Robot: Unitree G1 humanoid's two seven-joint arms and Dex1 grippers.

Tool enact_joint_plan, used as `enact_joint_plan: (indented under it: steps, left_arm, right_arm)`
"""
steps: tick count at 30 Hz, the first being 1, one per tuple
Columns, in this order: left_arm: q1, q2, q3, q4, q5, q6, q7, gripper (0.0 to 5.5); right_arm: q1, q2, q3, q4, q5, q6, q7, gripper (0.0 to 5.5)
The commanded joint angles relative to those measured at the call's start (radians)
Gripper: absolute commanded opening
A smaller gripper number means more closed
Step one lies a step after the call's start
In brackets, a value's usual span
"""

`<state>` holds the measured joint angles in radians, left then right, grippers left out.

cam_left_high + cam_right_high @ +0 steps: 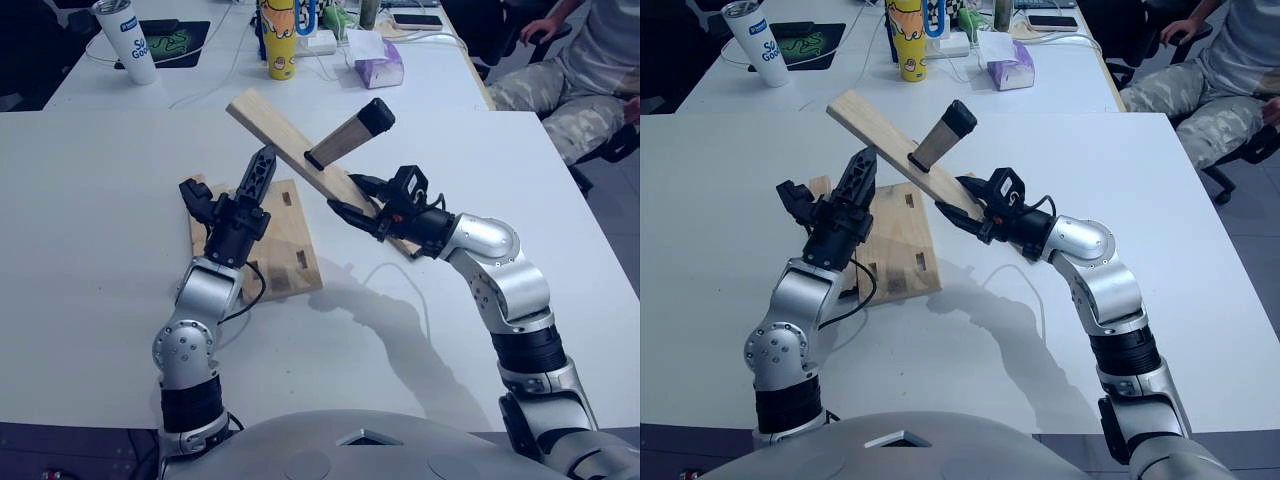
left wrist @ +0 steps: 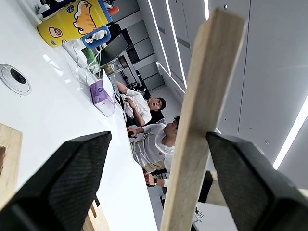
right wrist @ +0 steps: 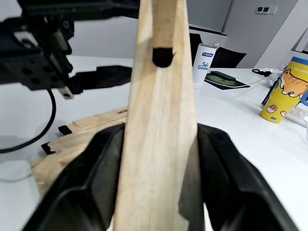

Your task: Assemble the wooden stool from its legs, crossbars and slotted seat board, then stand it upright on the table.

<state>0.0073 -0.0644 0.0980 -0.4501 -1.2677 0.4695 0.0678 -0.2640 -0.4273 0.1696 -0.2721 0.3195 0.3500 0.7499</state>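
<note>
My right gripper point(image 1: 350, 200) is shut on the lower end of a long wooden plank point(image 1: 275, 135), which slants up and to the left above the table. A short leg with a black cap point(image 1: 350, 132) sticks out of the plank's upper face. In the right wrist view the plank point(image 3: 159, 120) sits squeezed between both fingers point(image 3: 101, 178). The slotted seat board point(image 1: 290, 250) lies flat on the white table. Above it my left gripper point(image 1: 228, 182) points upward and is open. Its fingers point(image 2: 72, 178) are close to the plank point(image 2: 202, 120) but not around it.
On the far table stand a yellow cartoon cup point(image 1: 279, 35), a white tumbler point(image 1: 127, 38) and a purple tissue pack point(image 1: 378, 65). A person sits at the far right point(image 1: 590, 60). Bare white tabletop point(image 1: 90, 230) spreads on both sides of the arms.
</note>
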Motion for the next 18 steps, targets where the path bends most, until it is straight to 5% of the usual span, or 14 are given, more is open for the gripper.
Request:
enact_joint_plan:
  steps: [1,10,18]
  left_arm:
    - [-0.019,-0.024,-0.012,-0.030,-0.032,-0.007,-0.012,3.65]
    - [-0.028,-0.015,-0.010,-0.025,-0.040,-0.021,-0.015,3.65]
    - [-0.041,-0.009,0.007,0.013,0.018,-0.054,0.002,2.52]
  right_arm:
    - [-0.007,0.003,0.026,0.022,-0.034,-0.036,0.007,2.06]
    - [0.017,-0.008,0.041,0.000,-0.020,-0.055,0.064,2.06]
    - [0.013,-0.005,0.032,0.004,-0.017,-0.046,0.077,2.06]
